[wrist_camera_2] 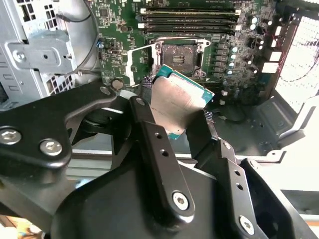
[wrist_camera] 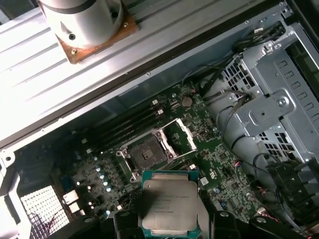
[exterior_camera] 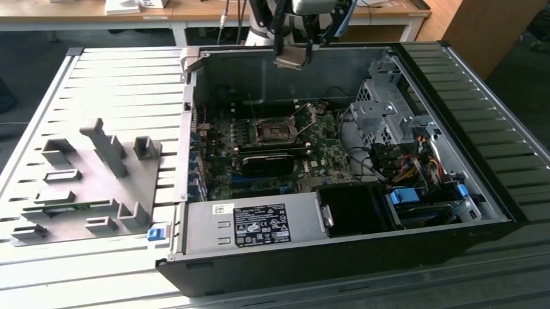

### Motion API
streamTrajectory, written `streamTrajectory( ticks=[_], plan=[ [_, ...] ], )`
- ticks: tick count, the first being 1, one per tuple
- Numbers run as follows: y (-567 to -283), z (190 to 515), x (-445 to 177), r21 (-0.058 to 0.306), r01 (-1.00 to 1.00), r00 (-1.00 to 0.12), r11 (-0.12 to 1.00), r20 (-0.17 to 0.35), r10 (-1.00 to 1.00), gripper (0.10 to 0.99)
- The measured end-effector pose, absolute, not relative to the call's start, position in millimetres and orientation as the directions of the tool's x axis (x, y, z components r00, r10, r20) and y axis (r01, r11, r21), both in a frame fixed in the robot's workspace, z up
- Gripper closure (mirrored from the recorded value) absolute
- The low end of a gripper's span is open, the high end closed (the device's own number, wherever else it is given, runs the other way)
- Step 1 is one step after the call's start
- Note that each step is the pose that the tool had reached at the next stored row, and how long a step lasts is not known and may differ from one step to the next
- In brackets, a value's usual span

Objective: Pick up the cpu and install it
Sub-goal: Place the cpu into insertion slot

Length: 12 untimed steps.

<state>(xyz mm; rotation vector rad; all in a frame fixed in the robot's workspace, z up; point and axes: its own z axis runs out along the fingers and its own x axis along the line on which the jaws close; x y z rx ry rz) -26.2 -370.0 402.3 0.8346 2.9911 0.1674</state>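
The gripper (wrist_camera_2: 173,118) is clamped on the cpu (wrist_camera_2: 180,97), its fingers on two opposite edges. It holds the chip in the air above the open computer case (exterior_camera: 344,264), well apart from the empty socket (wrist_camera: 145,155).

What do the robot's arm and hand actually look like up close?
The hand is matte black metal, with two flat, jointed fingers that have small holes and silver screw heads. In the exterior view, the arm is silvery grey with a blue part.
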Motion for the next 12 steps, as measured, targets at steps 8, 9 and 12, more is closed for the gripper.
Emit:
streamTrajectory(
  ticks=[8, 9, 12],
  plan=[
    [-370.0, 401.3, -26.2, 0.112, 0.597, -0.799, 0.795, -0.002, 0.601, 0.557],
    [-370.0, 401.1, -26.2, 0.112, 0.611, -0.789, 0.784, -0.002, 0.615, 0.557],
    [-370.0, 400.4, -26.2, 0.112, 0.653, -0.754, 0.749, -0.002, 0.657, 0.557]
  ],
)
